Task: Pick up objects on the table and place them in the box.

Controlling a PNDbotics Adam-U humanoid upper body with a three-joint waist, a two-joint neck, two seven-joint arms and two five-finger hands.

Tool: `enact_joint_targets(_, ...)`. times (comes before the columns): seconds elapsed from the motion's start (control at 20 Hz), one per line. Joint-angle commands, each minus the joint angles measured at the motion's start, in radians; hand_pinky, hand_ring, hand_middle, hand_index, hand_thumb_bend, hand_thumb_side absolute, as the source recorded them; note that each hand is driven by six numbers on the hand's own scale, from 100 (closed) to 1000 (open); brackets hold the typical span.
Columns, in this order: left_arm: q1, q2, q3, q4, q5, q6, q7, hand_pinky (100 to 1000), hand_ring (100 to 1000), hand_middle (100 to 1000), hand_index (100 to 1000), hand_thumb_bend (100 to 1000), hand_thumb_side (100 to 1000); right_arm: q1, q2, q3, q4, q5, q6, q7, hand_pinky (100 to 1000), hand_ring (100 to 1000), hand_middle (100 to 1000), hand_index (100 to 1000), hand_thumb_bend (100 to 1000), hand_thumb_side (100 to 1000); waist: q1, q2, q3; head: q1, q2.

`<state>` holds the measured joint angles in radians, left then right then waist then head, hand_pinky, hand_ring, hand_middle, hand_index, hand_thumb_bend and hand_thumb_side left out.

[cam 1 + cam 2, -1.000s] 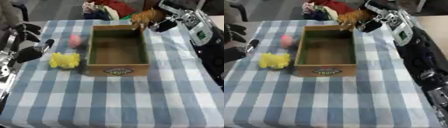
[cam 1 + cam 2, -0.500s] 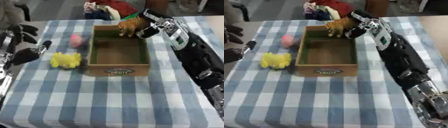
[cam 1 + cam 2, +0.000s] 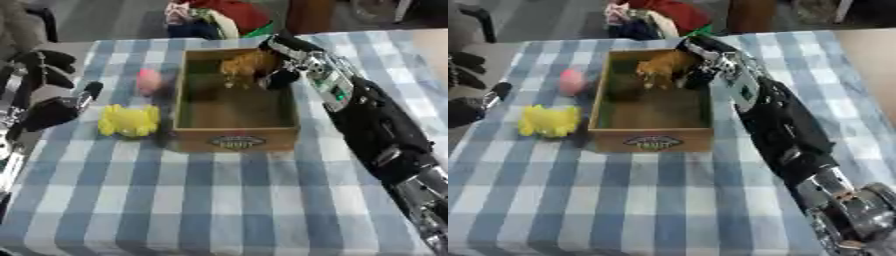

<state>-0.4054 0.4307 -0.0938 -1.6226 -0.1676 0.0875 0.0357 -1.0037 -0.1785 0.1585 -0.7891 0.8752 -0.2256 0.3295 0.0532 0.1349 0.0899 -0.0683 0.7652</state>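
Right hand: fingers curled round a brown toy animal, held over the far end of the wooden box. Yellow toy and pink toy: on the checked bench, left of the box. Left hand: relaxed, empty, at left edge.

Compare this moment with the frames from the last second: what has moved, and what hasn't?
The right hand has carried the orange toy animal from beyond the box's far right corner in over the box, still holding it. The yellow toy, pink toy and left hand stayed put.
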Motion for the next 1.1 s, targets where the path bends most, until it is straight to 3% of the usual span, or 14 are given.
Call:
enact_joint_targets(0.05, -0.019, 0.014, 0.005, -0.014, 0.008, -0.003, -0.001, 644, 506, 549, 688, 504, 175, -0.012, 0.007, 0.018, -0.016, 0.054, -0.029, -0.007, 518, 517, 464, 600, 101, 124, 0.002, -0.013, 0.0, -0.002, 0.005)
enact_joint_targets(0.1, -0.019, 0.014, 0.005, -0.014, 0.008, -0.003, -0.001, 644, 506, 549, 688, 504, 175, -0.009, 0.01, 0.023, -0.017, 0.07, -0.038, -0.009, 518, 517, 464, 600, 101, 124, 0.002, -0.013, 0.0, -0.003, 0.005)
enact_joint_targets(0.15, -0.019, 0.014, 0.005, -0.014, 0.008, -0.003, -0.001, 644, 506, 549, 688, 504, 175, -0.006, 0.013, 0.029, -0.019, 0.086, -0.049, -0.008, 552, 578, 528, 692, 131, 153, 0.002, -0.013, 0.0, -0.003, 0.005)
enact_joint_targets(0.25, -0.019, 0.014, 0.006, -0.014, 0.008, -0.003, 0.0, 644, 506, 549, 688, 504, 175, -0.001, 0.018, 0.038, -0.02, 0.116, -0.074, -0.002, 596, 647, 609, 769, 160, 195, 0.003, -0.013, -0.001, -0.003, 0.005)
enact_joint_targets(0.6, -0.018, 0.014, 0.007, -0.014, 0.008, -0.002, 0.0, 644, 506, 549, 688, 505, 175, 0.01, 0.025, 0.049, 0.032, 0.137, -0.175, 0.09, 725, 812, 794, 880, 235, 328, 0.005, -0.013, -0.008, 0.001, 0.005)
enact_joint_targets(0.75, -0.017, 0.015, 0.008, -0.014, 0.008, -0.002, 0.0, 645, 506, 549, 688, 505, 176, 0.007, 0.016, 0.036, 0.009, 0.104, -0.201, 0.177, 809, 897, 874, 913, 310, 370, 0.006, -0.013, -0.012, 0.004, 0.005)
enact_joint_targets(0.95, -0.016, 0.019, 0.013, -0.01, 0.009, 0.0, 0.003, 645, 506, 549, 687, 505, 176, 0.001, -0.011, 0.037, -0.054, 0.024, -0.21, 0.251, 851, 933, 913, 930, 373, 404, 0.005, -0.012, -0.02, 0.011, 0.003)
enact_joint_targets(1.0, -0.015, 0.021, 0.013, -0.009, 0.009, 0.0, 0.004, 645, 506, 549, 687, 490, 170, 0.0, -0.021, 0.04, -0.075, 0.001, -0.209, 0.261, 854, 937, 918, 935, 355, 463, 0.005, -0.012, -0.023, 0.013, 0.002)
enact_joint_targets(1.05, -0.015, 0.022, 0.015, -0.007, 0.009, 0.001, 0.005, 645, 505, 549, 687, 505, 175, -0.001, -0.032, 0.043, -0.098, -0.022, -0.208, 0.268, 855, 938, 919, 937, 381, 410, 0.005, -0.012, -0.026, 0.016, 0.001)
enact_joint_targets(1.1, -0.015, 0.024, 0.016, -0.005, 0.009, 0.001, 0.007, 645, 505, 549, 687, 505, 175, -0.001, -0.043, 0.047, -0.12, -0.048, -0.206, 0.272, 856, 938, 920, 937, 384, 412, 0.004, -0.012, -0.028, 0.018, 0.001)
